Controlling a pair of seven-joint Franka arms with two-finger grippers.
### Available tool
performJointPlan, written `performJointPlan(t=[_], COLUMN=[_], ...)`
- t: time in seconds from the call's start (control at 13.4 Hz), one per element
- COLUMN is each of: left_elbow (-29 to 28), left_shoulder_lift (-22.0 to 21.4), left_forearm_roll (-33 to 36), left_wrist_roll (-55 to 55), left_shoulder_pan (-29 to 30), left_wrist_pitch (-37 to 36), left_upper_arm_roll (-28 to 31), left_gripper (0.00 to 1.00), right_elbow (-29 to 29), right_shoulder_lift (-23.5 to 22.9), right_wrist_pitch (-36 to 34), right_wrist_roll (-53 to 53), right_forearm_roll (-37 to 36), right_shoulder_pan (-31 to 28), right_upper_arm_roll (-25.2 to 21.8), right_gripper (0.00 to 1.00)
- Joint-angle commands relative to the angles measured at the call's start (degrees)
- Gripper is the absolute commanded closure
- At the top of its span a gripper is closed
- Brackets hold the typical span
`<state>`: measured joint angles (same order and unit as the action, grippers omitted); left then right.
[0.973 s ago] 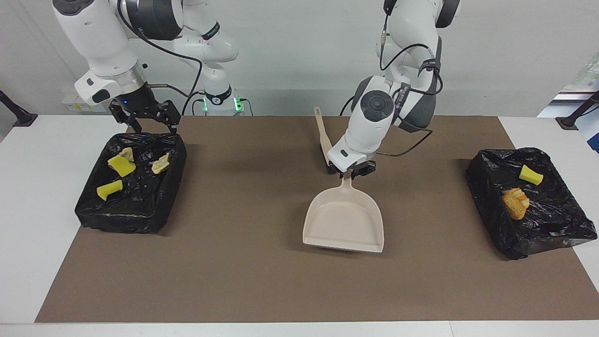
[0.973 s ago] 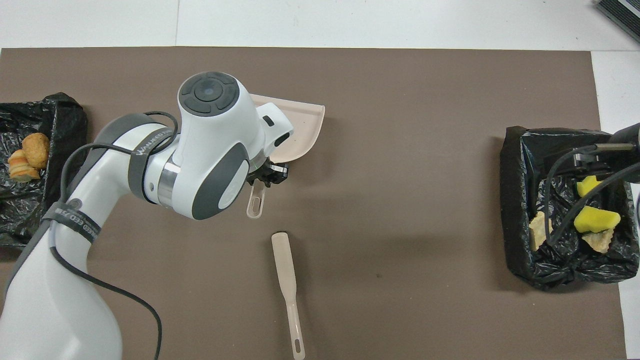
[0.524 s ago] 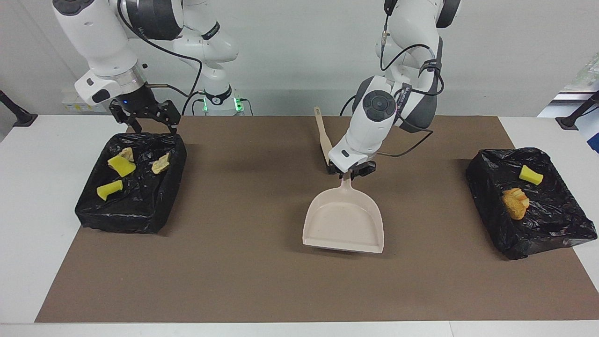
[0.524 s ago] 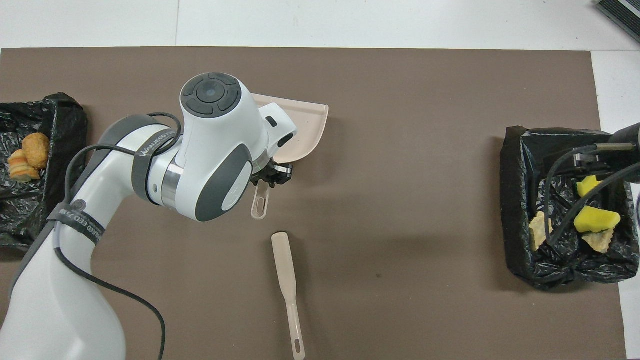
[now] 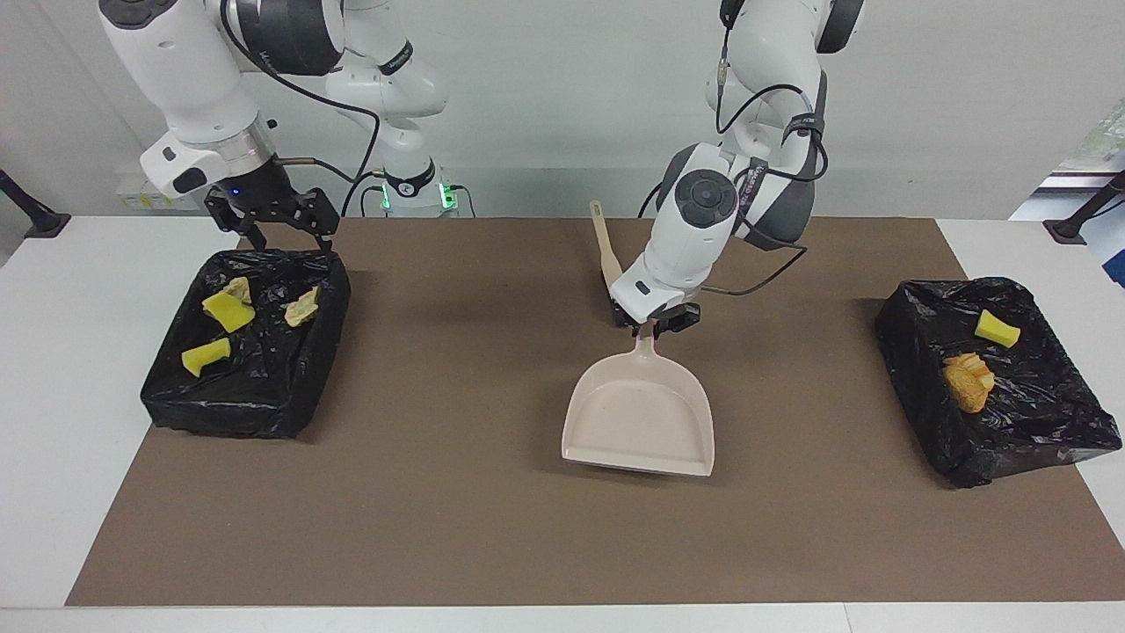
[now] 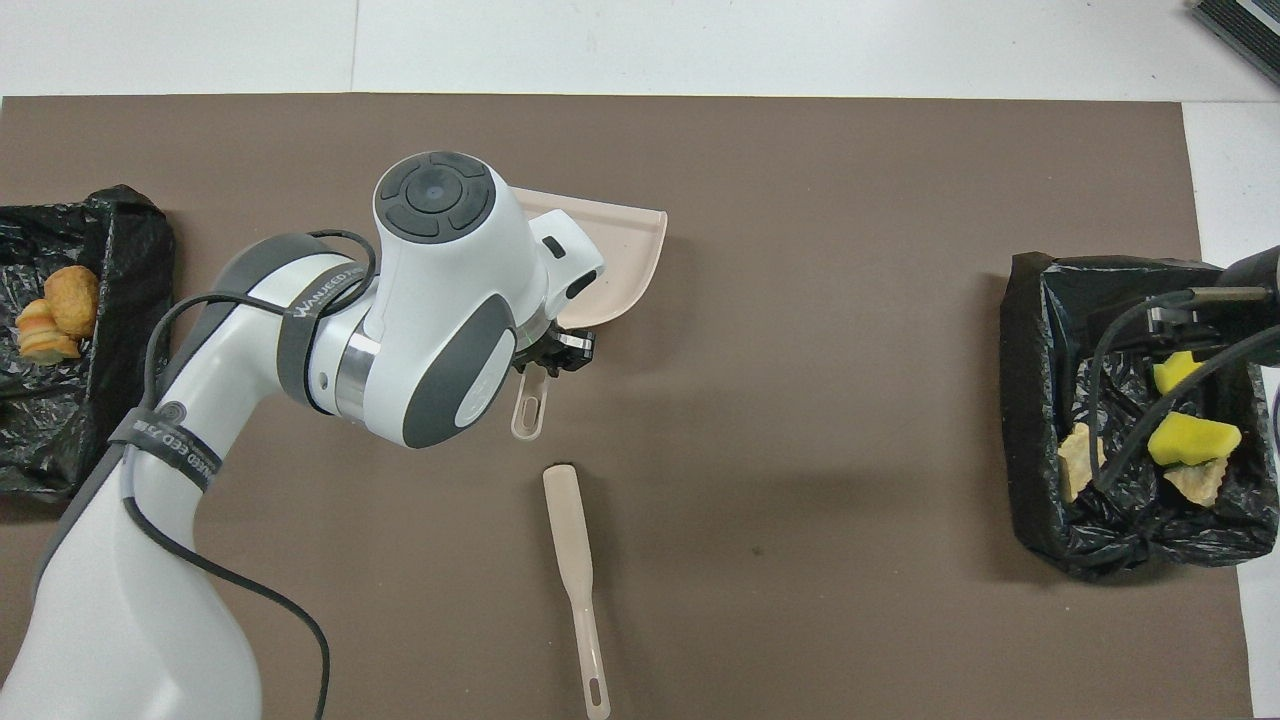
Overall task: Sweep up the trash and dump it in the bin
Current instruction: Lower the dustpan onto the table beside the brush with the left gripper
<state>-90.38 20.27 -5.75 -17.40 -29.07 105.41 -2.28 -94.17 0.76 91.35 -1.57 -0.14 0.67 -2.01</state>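
A brown mat covers the white desk (image 5: 53,369), with a black-lined bin at each end. The trash is already in them: yellow and tan scraps (image 5: 227,309) in the bin (image 5: 220,404) under the right gripper (image 5: 279,230), whose jaws stand apart, and a yellow and an orange piece (image 5: 968,380) in the other bin (image 5: 1037,431). The left gripper (image 5: 652,323) is clamped on the handle of the empty dustpan (image 5: 640,418) (the brush (image 6: 574,565) lies nearer the robots). Setting the pan flat before releasing looks wise.

Beige dustpan (image 5: 639,418) and brush (image 6: 572,560) on brown mat (image 5: 457,492); yellow and orange scraps (image 5: 967,380) in black bins (image 5: 1011,422).
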Motion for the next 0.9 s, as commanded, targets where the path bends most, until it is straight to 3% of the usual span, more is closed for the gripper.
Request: performJointPlan(t=[0.0,0.37,0.82], left_elbow=[-0.8,-3.4,-11.0], left_shoulder_lift=[-0.6,-0.7,-1.6], left_forearm_roll=[-0.8,-0.8,-4.2], left_wrist_roll=[-0.4,-0.9,-0.9], left_shoulder_pan=[-1.9,-2.7,-2.3], left_wrist_pitch=[1.5,4.8,10.2], left_upper_arm_roll=[0.8,0.7,0.6], left_gripper=[1.00,1.00,1.00], right_elbow=[0.2,0.2,0.2], right_shoulder_lift=[0.1,0.1,0.1], right_wrist_pitch=[0.5,0.5,0.5], right_wrist_roll=[-0.7,-0.7,-0.7], right_forearm_roll=[-0.1,-0.1,-0.1], right_shoulder_pan=[0.1,0.1,0.1], right_upper_arm_roll=[-0.1,-0.1,-0.1], right_gripper=[0.00,0.00,0.00])
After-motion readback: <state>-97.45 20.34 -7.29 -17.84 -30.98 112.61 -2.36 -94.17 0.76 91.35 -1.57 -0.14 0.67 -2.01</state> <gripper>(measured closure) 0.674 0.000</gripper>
